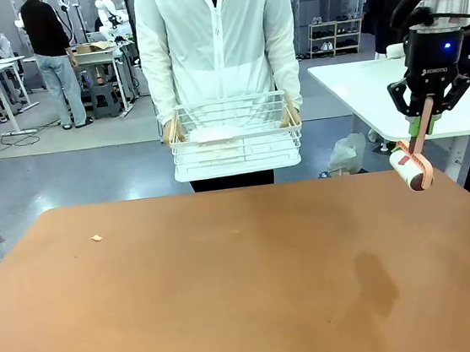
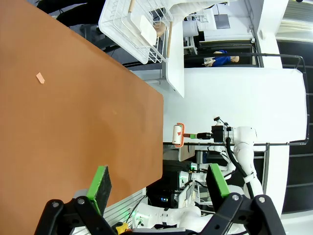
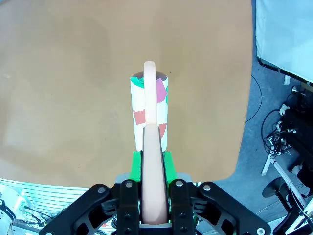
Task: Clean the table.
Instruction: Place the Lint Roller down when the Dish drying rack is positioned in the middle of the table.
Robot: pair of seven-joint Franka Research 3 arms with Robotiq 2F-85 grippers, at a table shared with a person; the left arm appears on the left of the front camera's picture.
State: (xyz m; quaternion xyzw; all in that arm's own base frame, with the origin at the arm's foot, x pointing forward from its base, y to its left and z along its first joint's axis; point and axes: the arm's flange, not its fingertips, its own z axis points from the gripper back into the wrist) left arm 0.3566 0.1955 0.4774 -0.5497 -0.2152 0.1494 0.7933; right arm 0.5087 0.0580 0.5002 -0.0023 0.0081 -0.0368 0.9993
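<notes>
Surface (image 1: 232,295): reddish-brown top lying between us and the person.
Right claw (image 1: 422,125): clenched on the lint roller (image 1: 414,171) handle, above the surface's far right corner.
Left claw (image 2: 160,182): released, pads wide apart.
Scrap (image 1: 97,238): on the surface, far left part.
Basket (image 1: 235,138): white wire, in the person's hands beyond the surface's far edge.
</notes>
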